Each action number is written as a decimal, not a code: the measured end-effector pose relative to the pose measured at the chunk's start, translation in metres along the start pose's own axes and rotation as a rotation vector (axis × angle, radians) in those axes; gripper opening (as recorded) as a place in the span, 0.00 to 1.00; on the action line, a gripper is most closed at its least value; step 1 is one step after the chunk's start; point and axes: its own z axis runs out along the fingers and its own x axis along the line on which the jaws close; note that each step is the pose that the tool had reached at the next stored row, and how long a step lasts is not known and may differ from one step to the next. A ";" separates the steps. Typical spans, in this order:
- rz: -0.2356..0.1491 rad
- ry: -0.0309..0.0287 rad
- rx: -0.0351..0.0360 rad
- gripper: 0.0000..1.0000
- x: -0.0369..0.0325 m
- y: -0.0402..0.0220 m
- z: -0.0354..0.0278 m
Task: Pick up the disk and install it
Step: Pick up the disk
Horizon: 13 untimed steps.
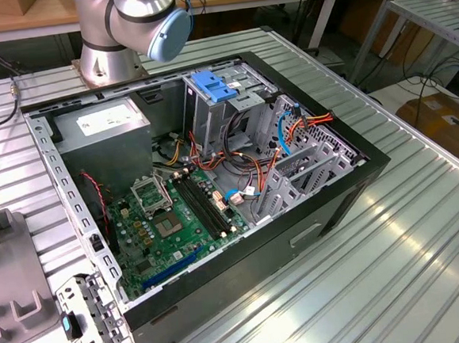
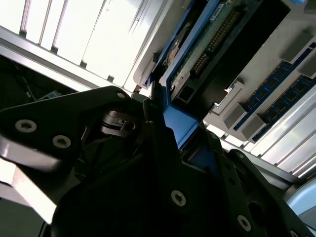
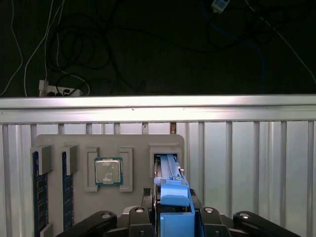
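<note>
My gripper [image 3: 170, 217] has its black fingers [image 2: 157, 129] closed against both sides of the disk [image 3: 170, 190], gripping it by the blue bracket. The disk stands on edge in the slot at one end of the grey tray [image 3: 133, 143]. In the second wrist view I see its circuit-board side [image 2: 207, 44]. A processor chip [image 3: 108, 172] sits mid-tray and memory sticks [image 3: 37, 182] lie at the opposite end. The tray rests near an edge of the ribbed metal table [image 3: 247, 163]. The open computer case [image 1: 214, 181] occupies the table's middle in the exterior view.

Evenly bright in the exterior view; glares white off the desk [image 2: 69, 29] in the second wrist view, perhaps overexposed.
</note>
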 end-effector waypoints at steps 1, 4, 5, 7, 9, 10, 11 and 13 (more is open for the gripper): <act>0.000 0.0000 0.0000 0.37 0.0000 0.0000 -0.0011; 0.000 0.0003 0.0000 0.37 0.0000 -0.0001 -0.0070; 0.000 0.0003 0.0000 0.37 0.0000 -0.0002 -0.0082; 0.000 0.0004 0.0000 0.37 0.0000 -0.0002 -0.0112; 0.000 0.0005 0.0000 0.37 0.0001 -0.0002 -0.0138; 0.000 0.0006 0.0000 0.37 0.0001 -0.0003 -0.0154; 0.000 0.0007 -0.0001 0.37 0.0001 -0.0003 -0.0167; 0.000 0.0007 0.0000 0.37 0.0001 -0.0003 -0.0199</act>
